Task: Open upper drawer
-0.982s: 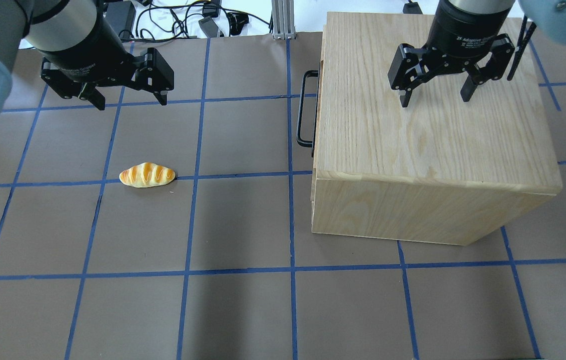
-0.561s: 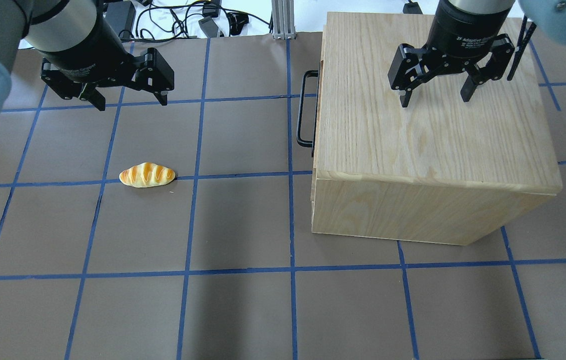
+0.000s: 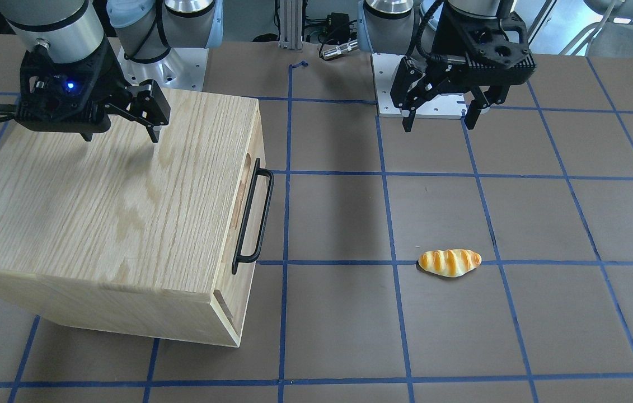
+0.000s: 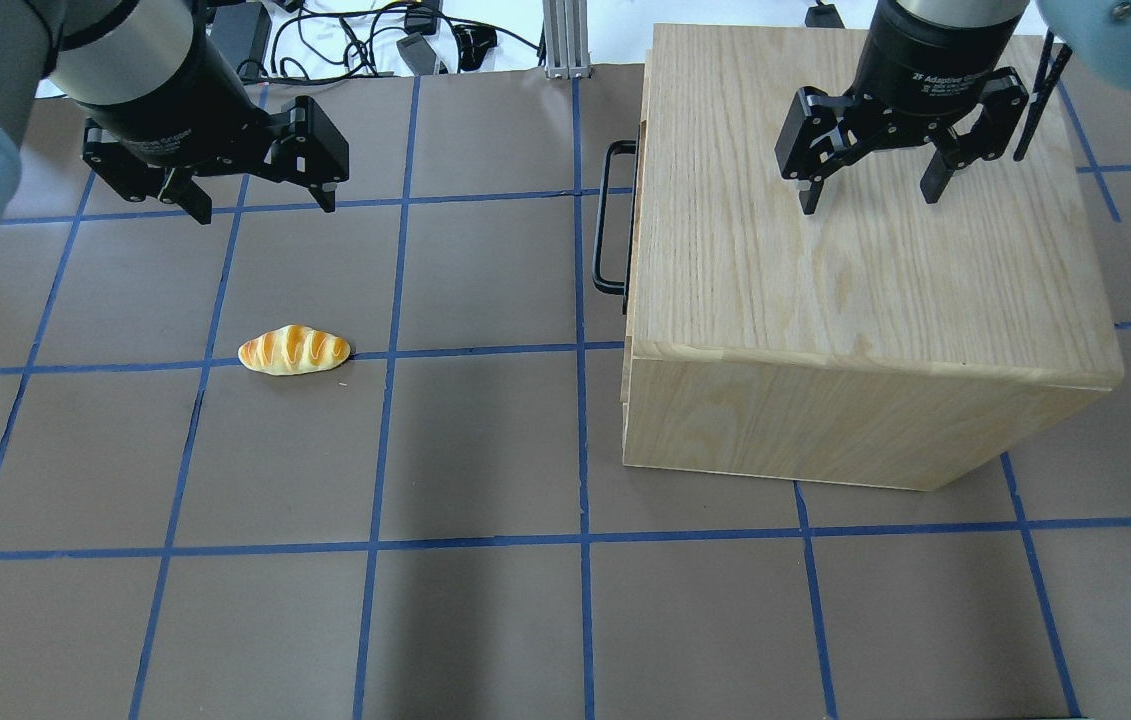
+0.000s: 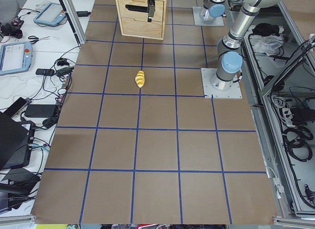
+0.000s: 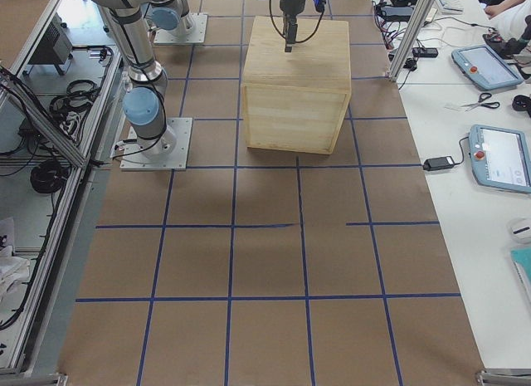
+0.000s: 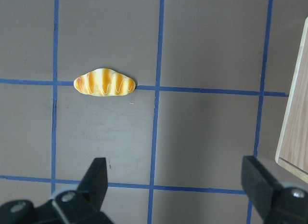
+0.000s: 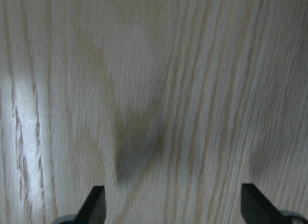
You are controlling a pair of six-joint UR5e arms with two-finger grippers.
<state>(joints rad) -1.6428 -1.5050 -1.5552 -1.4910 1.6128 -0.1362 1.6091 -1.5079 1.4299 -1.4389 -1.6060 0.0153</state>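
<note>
A box-shaped cabinet (image 4: 865, 230) of pale, strongly grained wood stands at about 2 o'clock on the brown matte table (image 4: 485, 450), which is gridded with blue tape. The upper drawer (image 5: 130, 8) sits in the cabinet's 9 o'clock face as seen from overhead, and a slim black bar handle (image 4: 607, 220) with rounded corners is seen on that face. The right gripper (image 4: 868, 200) is held over the cabinet's smooth top, its black fingers (image 8: 96, 202) spread wide and nothing held. The left gripper (image 4: 263, 205) hangs at about 10 o'clock over bare table, well apart from the handle, likewise spread wide and empty. A glossy golden bread roll (image 4: 294, 351), oval and striped, lies toward 9 o'clock, touching a tape line.
</note>
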